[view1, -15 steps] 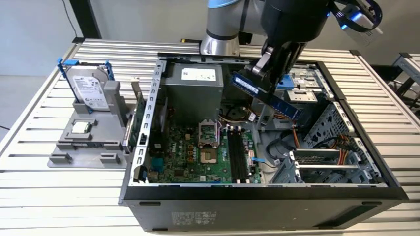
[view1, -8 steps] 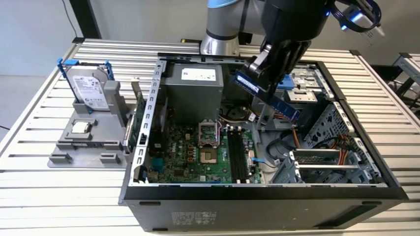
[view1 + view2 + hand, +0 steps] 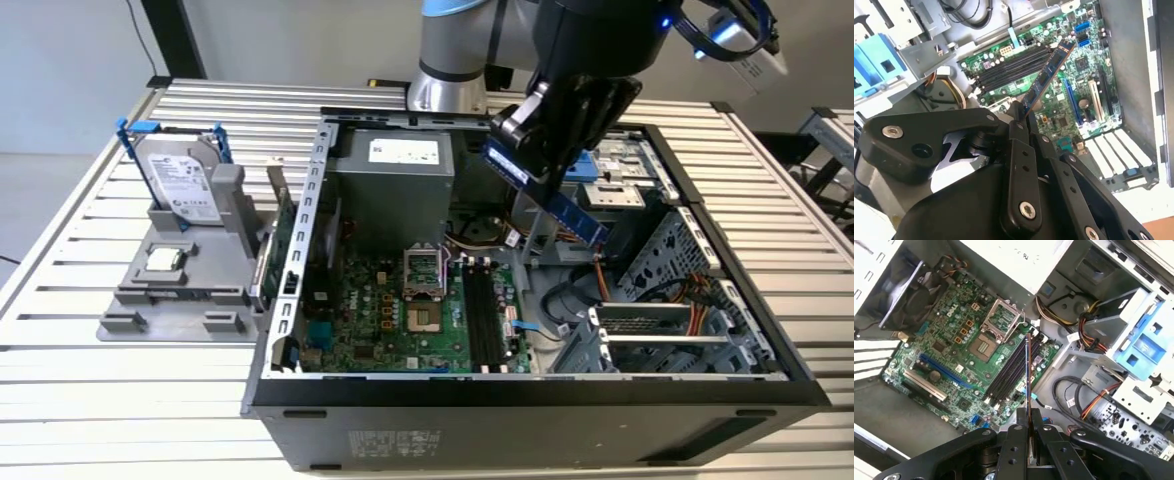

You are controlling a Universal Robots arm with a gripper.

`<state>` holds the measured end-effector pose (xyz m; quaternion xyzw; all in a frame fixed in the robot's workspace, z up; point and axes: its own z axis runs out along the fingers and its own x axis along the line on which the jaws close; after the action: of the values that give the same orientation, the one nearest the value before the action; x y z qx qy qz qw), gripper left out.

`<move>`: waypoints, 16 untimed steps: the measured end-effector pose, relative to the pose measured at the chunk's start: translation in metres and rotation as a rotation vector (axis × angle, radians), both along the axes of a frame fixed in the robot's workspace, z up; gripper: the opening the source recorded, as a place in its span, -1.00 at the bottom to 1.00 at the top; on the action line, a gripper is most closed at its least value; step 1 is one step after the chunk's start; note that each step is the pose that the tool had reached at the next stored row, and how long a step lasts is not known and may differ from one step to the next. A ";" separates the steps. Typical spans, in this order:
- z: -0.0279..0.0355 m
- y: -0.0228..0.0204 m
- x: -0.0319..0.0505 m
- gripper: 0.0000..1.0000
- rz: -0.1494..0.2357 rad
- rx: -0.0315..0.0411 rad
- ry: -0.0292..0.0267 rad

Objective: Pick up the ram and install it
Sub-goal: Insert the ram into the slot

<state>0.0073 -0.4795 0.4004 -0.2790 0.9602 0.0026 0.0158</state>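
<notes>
Over the open computer case [image 3: 318,200], the gripper [image 3: 518,142] is closed tight on the middle of the ram [image 3: 574,215], which hangs tilted in the air, clear of the motherboard [image 3: 387,320]. Seen edge-on in the first wrist view, it lines up over the black memory slots [image 3: 1008,371].

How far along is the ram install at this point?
Done: the pickup, the gripper is shut on the ram. In hand: the ram is held in the air over the motherboard's black slots, lined up along them in the first wrist view. Left: it is not yet seated in any slot.
</notes>
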 end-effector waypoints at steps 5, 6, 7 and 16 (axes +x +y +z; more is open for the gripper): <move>0.0008 0.0000 0.0000 -1.00 -0.073 -0.0002 0.0001; 0.0009 -0.0001 0.0000 -1.00 -0.088 -0.0002 0.0000; 0.0009 -0.0001 0.0000 -1.00 -0.104 -0.0002 0.0001; 0.0008 0.0000 0.0000 -1.00 -0.256 -0.0001 0.0001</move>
<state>0.0073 -0.4795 0.4012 -0.1543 0.9879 0.0005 0.0160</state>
